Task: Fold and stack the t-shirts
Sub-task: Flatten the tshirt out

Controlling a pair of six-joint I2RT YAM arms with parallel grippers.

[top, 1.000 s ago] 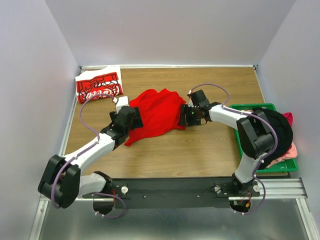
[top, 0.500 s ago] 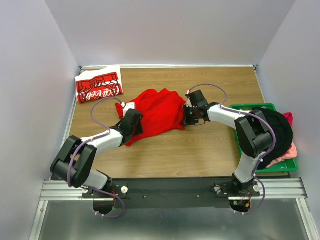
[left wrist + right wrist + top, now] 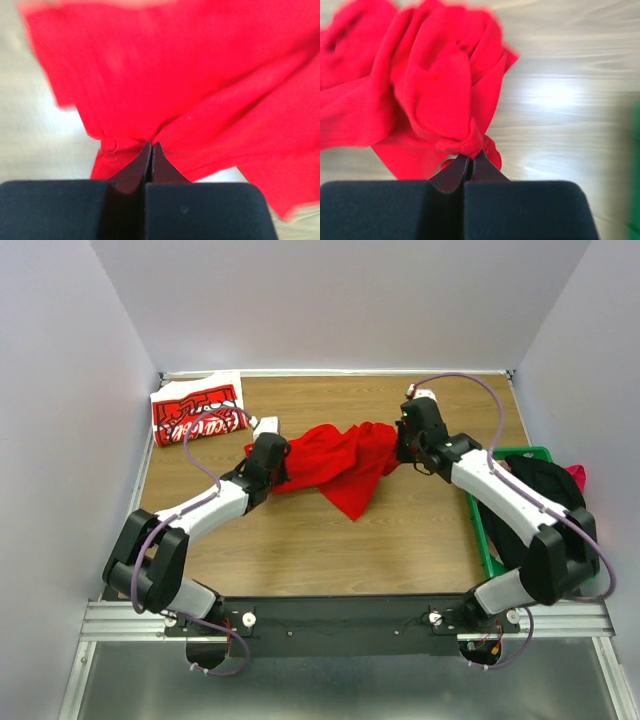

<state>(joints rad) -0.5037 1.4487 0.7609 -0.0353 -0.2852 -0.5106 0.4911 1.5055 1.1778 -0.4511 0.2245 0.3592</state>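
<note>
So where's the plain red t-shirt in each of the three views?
Top external: plain red t-shirt mid-table, stretched left to right.
Left wrist: the shirt fills the upper frame, pinched by the left gripper.
Right wrist: the shirt is bunched upper left, pinched by the right gripper.
Shared landmark: the wooden tabletop beneath it.

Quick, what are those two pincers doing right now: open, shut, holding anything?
Left pincer: closed, gripping one end of the red shirt.
Right pincer: closed, gripping the other end of the red shirt.
</note>
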